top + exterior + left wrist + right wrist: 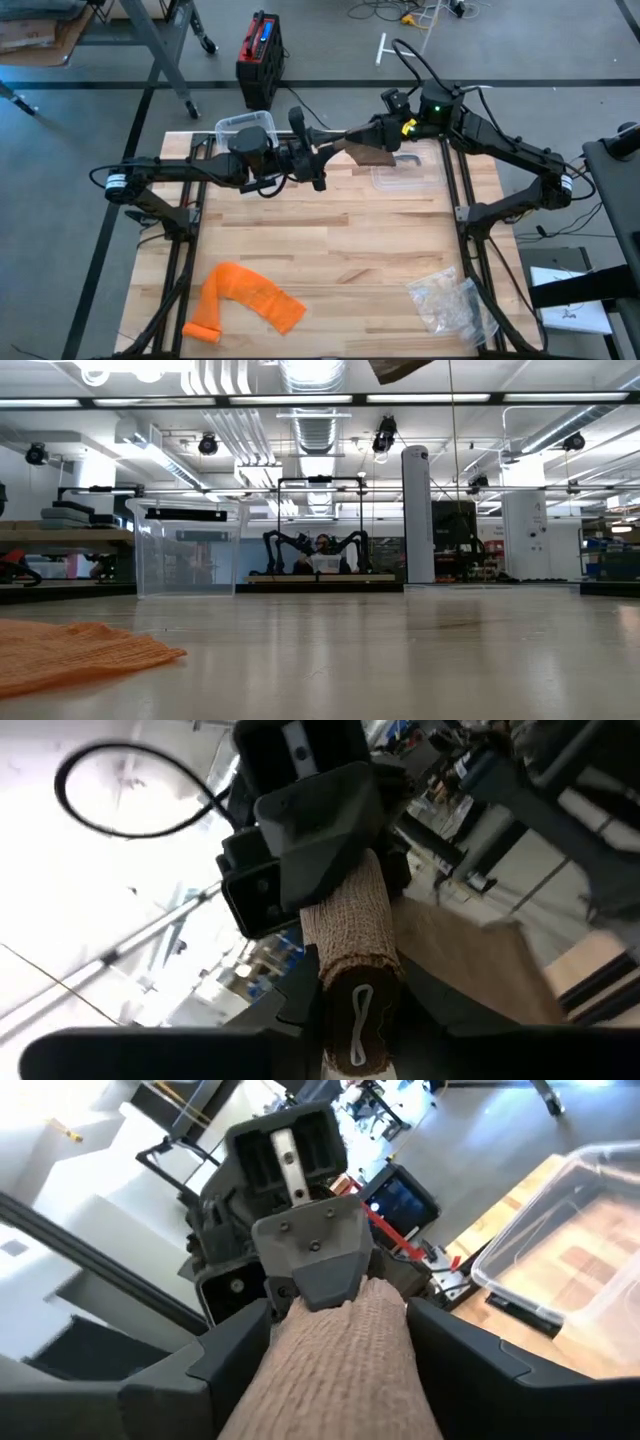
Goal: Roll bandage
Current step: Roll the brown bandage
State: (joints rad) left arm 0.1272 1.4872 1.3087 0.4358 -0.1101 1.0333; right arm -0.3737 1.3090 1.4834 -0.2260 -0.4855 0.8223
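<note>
Bandage [352, 955] rolling is mid-way: left gripper [318, 168] pinches the roll aloft, right gripper [352, 140] clasps its other end, and turning comes next.

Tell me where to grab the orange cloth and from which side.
Grip the orange cloth at its raised middle fold, coming straight down from above. It lies flat and crumpled on the table, so edges give little to pinch; the bunched ridge likely offers most.
</note>
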